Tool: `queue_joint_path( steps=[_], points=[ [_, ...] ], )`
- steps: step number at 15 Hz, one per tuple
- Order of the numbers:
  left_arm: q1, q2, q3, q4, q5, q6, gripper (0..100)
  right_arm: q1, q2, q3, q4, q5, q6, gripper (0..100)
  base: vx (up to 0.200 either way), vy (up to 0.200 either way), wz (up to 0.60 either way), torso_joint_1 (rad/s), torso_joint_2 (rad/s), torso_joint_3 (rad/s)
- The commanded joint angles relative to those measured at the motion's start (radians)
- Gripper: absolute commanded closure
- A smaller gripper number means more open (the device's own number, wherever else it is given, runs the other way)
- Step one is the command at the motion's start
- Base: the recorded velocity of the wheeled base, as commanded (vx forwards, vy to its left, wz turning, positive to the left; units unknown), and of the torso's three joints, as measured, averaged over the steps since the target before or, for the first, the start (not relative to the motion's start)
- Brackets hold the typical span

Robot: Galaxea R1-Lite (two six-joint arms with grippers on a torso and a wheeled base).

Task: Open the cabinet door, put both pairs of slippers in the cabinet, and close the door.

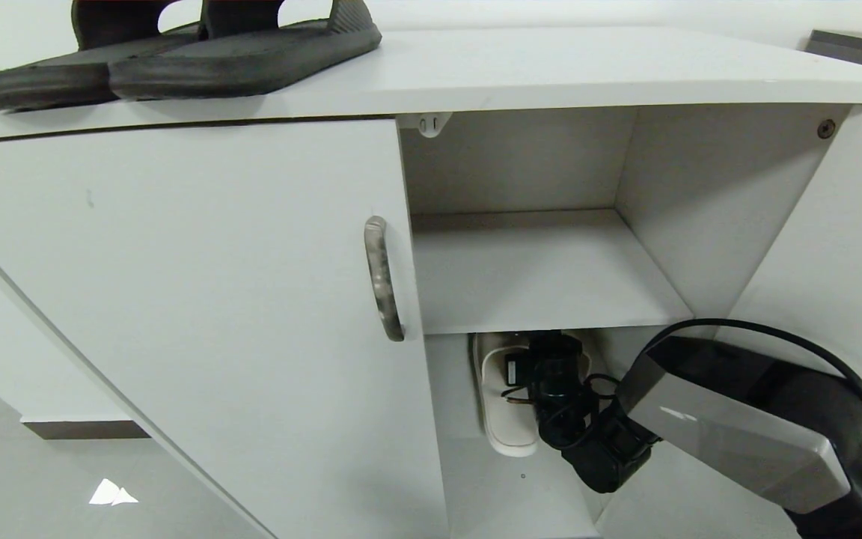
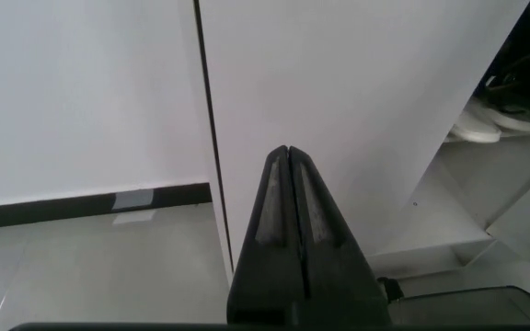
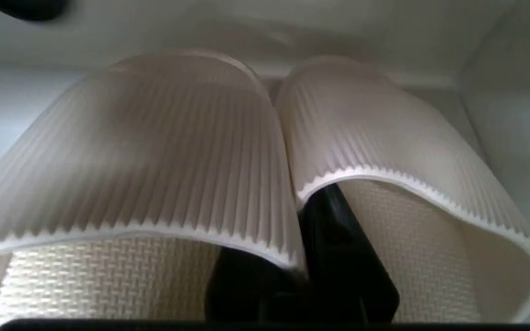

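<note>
The cabinet [image 1: 551, 67] has its right door [image 1: 850, 262] swung open, so the first step looks done; the left door [image 1: 176, 284], with its metal handle [image 1: 382, 277], is shut. The white slippers [image 1: 502, 404] lie side by side on the cabinet floor, in the lower space under the shelf [image 1: 536, 277], toes pointing inward. The right gripper [image 1: 543, 367] is down there with them. In the right wrist view its dark fingers [image 3: 339, 248] are tucked under the ribbed straps, one in each slipper, with the inner strap edges pinched between them, so the jaws appear narrow and clamped on the pair, not yet let go. The black slippers [image 1: 176, 52] sit on top of the cabinet above the left door, well apart from either arm and untouched. The left gripper [image 2: 288, 198] hangs low beside the shut door with its jaws pressed fully together and nothing between them. By my reckoning the task is near its middle: the white pair needs releasing, the black pair has to be carried in, and the door must then be closed.
</note>
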Motion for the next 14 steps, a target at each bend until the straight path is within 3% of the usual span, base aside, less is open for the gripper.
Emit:
queue_joint_path(
  steps=[1, 8, 9, 12, 14],
  points=[
    [0.0, 0.002, 0.0, 0.0, 0.0, 0.0, 100, -0.008, 0.025, -0.042, 0.009, 0.001, 0.001, 100, 0.0, 0.0, 0.0, 0.0, 0.0, 0.0],
    [0.0, 0.002, 0.0, -0.002, 0.002, -0.002, 100, -0.012, 0.057, -0.103, 0.051, 0.001, 0.002, 100, 0.0, 0.0, 0.0, 0.0, 0.0, 0.0],
    [0.0, 0.002, 0.0, 0.0, 0.002, -0.002, 100, -0.012, 0.06, -0.106, 0.058, 0.001, 0.002, 0, 0.0, 0.0, 0.0, 0.0, 0.0, 0.0],
    [0.0, 0.002, 0.0, -0.002, 0.002, -0.002, 100, -0.011, 0.053, -0.093, 0.051, 0.001, 0.016, 0, 0.0, 0.0, 0.0, 0.0, 0.0, 0.0],
    [0.0, 0.002, 0.0, 0.0, 0.002, -0.002, 100, 0.003, -0.018, 0.023, 0.006, 0.023, 0.016, 0, 0.0, 0.0, 0.0, 0.0, 0.0, 0.0]
  ],
)
